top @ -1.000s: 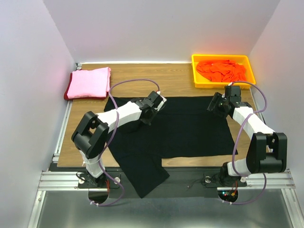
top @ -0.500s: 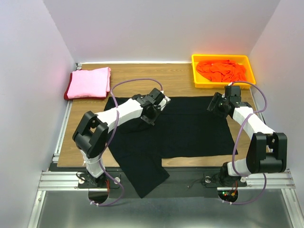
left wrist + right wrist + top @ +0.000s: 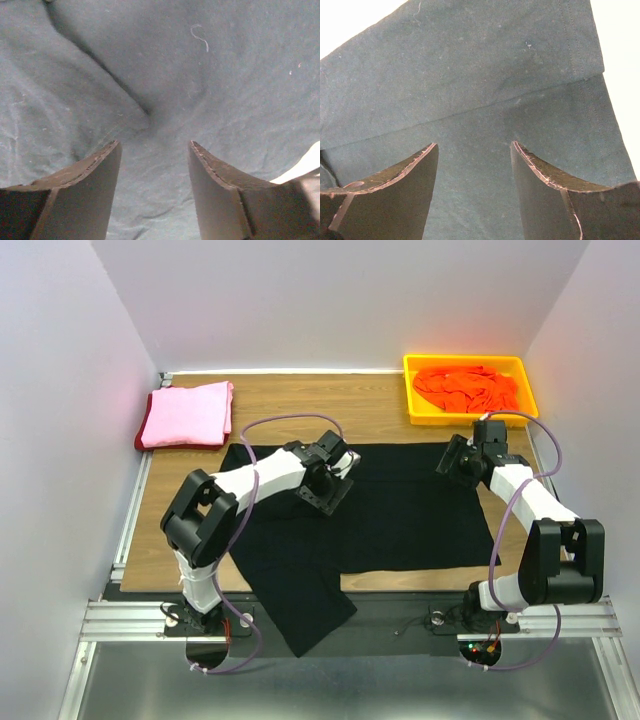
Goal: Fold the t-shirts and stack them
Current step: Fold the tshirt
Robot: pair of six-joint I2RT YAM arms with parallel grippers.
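The left claw [image 3: 154, 146] is spread wide, with nothing between its two dark, wedge-shaped fingers [image 3: 85, 185]. It hangs low over the black t-shirt [image 3: 400, 510], above a soft crease in the cloth; whether the tips touch it cannot be told. The right claw [image 3: 474, 146] is likewise spread and empty, poised over a straight folded edge of the same shirt toward the desk's right edge.

The black t-shirt lies flat across the middle of the wooden desk [image 3: 300, 405], one part drooping over the near edge. The pink t-shirt [image 3: 187, 413] is folded into a neat square at the far left corner, with a sliver of the dark red t-shirt [image 3: 138, 442] under it. The orange t-shirt [image 3: 465, 388] lies crumpled in the one yellow plastic tray [image 3: 460, 359] at the far right corner. The black cloth is matte, lightly wrinkled and flecked with lint.
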